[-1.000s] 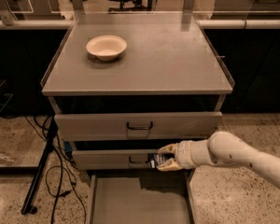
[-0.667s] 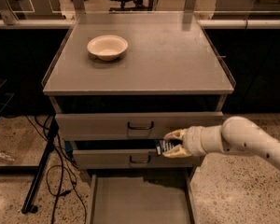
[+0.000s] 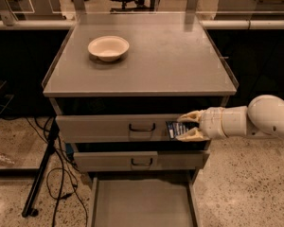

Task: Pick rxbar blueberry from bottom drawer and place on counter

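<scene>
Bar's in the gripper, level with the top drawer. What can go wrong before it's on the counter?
1. The gripper holds the rxbar blueberry by one end, below the counter lip, close to the top drawer front; a straight lift could snag it.
2. If it slips, it may drop into the open bottom drawer.

jaws at top drawer (image 3: pixel 109 126): smooth cream plastic | counter (image 3: pixel 180 65): satin grey metal

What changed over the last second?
The gripper, shut on the rxbar blueberry, rose from the middle drawer front to the top drawer front, still below the counter. Unchanged: grip on the bar, bottom drawer open, bowl on the counter.
</scene>
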Tool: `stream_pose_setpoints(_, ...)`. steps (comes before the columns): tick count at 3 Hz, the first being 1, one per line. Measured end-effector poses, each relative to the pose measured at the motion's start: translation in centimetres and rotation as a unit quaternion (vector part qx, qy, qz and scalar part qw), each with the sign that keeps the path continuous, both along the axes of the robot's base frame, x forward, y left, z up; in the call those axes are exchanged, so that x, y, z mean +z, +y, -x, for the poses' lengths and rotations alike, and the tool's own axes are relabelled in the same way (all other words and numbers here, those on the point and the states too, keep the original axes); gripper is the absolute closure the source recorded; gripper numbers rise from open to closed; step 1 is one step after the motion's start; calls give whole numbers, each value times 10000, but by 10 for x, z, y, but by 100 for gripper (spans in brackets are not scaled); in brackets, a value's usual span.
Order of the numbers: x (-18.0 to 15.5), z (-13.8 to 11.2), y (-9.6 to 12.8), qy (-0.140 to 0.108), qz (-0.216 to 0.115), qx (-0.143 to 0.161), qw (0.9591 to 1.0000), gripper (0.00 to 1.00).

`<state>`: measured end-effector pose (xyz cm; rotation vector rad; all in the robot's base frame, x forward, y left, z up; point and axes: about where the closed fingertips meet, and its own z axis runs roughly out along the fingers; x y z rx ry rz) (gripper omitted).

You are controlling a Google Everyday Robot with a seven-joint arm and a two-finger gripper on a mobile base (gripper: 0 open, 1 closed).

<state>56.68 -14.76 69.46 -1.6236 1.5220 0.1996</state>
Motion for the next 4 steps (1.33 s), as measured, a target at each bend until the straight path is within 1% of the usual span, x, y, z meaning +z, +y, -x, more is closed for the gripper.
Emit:
stream_pose_setpoints(1, 19, 47, -1, -162, 84, 89, 9998, 100)
stream_pose_setpoints(2, 20, 46, -1, -164, 85, 88, 9998, 100)
stream_pose_setpoints(3, 39, 35, -1, -393, 190, 10, 9990, 100)
stream_pose_setpoints(4, 72, 9, -4, -592, 261, -28, 9979, 100)
